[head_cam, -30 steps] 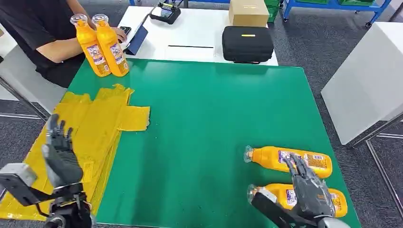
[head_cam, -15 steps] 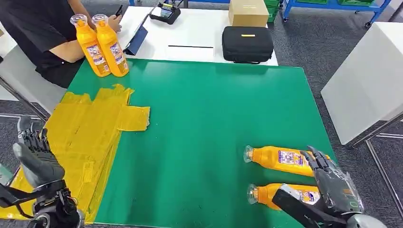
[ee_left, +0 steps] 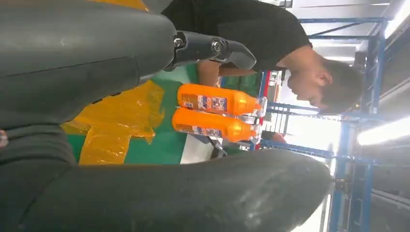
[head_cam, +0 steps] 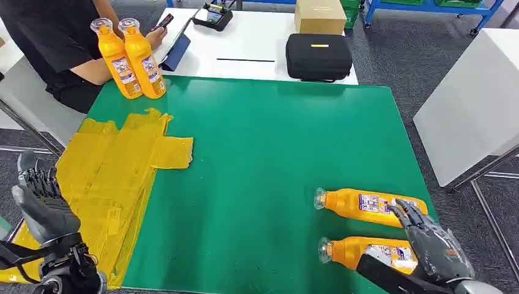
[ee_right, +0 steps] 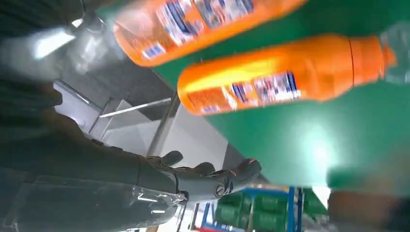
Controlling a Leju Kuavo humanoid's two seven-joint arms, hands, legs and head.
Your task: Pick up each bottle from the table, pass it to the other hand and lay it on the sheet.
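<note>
Two orange bottles lie on their sides at the near right of the green table [head_cam: 275, 147]: the far bottle [head_cam: 361, 204] and the near bottle [head_cam: 364, 252], caps pointing left. My right hand [head_cam: 431, 245] hovers open over their right ends, touching neither that I can see. The right wrist view shows both bottles [ee_right: 285, 77] [ee_right: 193, 24] close by, with its fingers [ee_right: 212, 176] spread beside them. Two more orange bottles [head_cam: 130, 58] stand upright at the far left corner. The yellow sheet [head_cam: 110, 177] covers the left edge. My left hand [head_cam: 40, 205] is open, off the table's near left corner.
A person in black sits at the far left holding a phone [head_cam: 164, 21]. Behind the green table, a white table holds a black case [head_cam: 318, 56], a cardboard box [head_cam: 319, 15] and a tablet [head_cam: 177, 49]. Another white table [head_cam: 477, 98] stands to the right.
My right hand has shifted right and nearer, off the bottles' middles toward their right ends. My left hand has dropped back left off the sheet. The person raised the phone.
</note>
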